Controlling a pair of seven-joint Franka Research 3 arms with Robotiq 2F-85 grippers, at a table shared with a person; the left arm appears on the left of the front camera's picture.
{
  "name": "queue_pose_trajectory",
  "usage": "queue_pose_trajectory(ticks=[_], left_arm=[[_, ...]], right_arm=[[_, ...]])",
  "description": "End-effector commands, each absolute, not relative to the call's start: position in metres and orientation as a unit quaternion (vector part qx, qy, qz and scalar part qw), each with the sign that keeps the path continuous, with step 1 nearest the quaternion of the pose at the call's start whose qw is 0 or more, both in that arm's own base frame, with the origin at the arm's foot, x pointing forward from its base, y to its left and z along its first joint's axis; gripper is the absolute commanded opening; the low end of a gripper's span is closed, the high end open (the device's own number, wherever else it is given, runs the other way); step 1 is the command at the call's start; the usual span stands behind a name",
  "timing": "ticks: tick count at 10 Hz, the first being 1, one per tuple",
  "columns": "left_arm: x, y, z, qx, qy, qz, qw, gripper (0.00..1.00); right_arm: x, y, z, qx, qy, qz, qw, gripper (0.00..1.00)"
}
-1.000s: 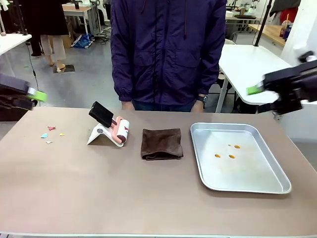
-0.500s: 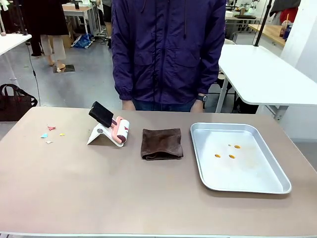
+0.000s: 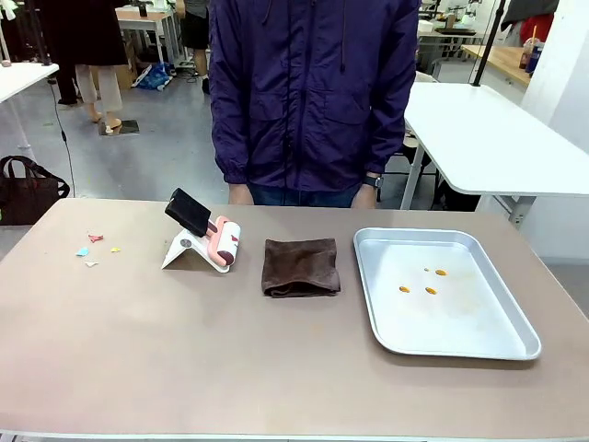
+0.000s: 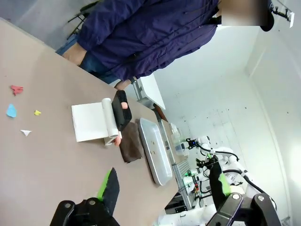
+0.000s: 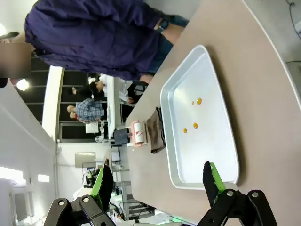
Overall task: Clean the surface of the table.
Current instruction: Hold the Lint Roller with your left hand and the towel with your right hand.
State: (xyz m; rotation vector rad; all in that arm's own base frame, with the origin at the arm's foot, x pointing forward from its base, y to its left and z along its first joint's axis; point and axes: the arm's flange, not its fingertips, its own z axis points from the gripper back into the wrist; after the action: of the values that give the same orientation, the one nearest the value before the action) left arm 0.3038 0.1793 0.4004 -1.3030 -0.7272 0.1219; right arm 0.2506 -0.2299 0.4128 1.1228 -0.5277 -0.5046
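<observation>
Front view:
- Table [image 3: 276, 368] is in the foreground, running the full width. Its near half is bare.
- Paper scraps [image 3: 95, 247] lie by the left edge, toward the far-left corner.
- Roller [image 3: 224, 241] leans on its white stand near the far edge, left of centre.
- Folded cloth [image 3: 300, 267] is just right of the roller, about mid-table.
- Tray [image 3: 515, 341] sits toward the right edge and holds a few orange bits [image 3: 431, 290].
- A person [image 3: 313, 92] stands at the far edge with hands low, close behind the roller and cloth.
- Risk: a reach for either tool passes near those hands.
- Risk: the scraps look light. A fast sweep or a draught from the arm could flick them off the left edge instead of collecting them.

Left wrist view:
- Left gripper [image 4: 164, 184] has its jaws apart and holds nothing. It is out of the front view, off to the left, well short of the roller.
- Risk: the roller only rests on its stand. An off-centre pinch on the handle could tip the stand or roll it away.

Right wrist view:
- Right gripper [image 5: 157, 179] has its jaws apart and empty, out of the front view, off to the right.
- Risk: clipping the rim on descent could jolt the bits onto the table.
- Risk: the cloth is limp, so a shallow pinch may lift only its top fold.
</observation>
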Motion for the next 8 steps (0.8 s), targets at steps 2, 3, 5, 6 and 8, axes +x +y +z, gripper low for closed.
queue_pose_trajectory(ticks=[2,3,5,6,8], left_arm=[[0.293,0.187,0.406,-0.587,-0.343,0.041,0.732,1.00],[0.293,0.187,0.406,-0.587,-0.343,0.041,0.732,1.00],[0.292,0.189,0.406,-0.589,-0.339,0.056,0.731,1.00],[0.295,0.180,0.414,-0.586,-0.335,0.044,0.737,1.00],[0.312,0.160,0.444,-0.530,-0.313,0.036,0.787,1.00]], right_arm=[[0.255,-0.222,0.427,0.531,-0.247,-0.226,0.779,1.00],[0.254,-0.224,0.417,0.522,-0.243,-0.227,0.785,1.00],[0.253,-0.219,0.418,0.503,-0.252,-0.230,0.794,1.00],[0.258,-0.210,0.423,0.474,-0.244,-0.239,0.812,1.00],[0.284,-0.161,0.455,0.404,-0.242,-0.205,0.858,1.00]])
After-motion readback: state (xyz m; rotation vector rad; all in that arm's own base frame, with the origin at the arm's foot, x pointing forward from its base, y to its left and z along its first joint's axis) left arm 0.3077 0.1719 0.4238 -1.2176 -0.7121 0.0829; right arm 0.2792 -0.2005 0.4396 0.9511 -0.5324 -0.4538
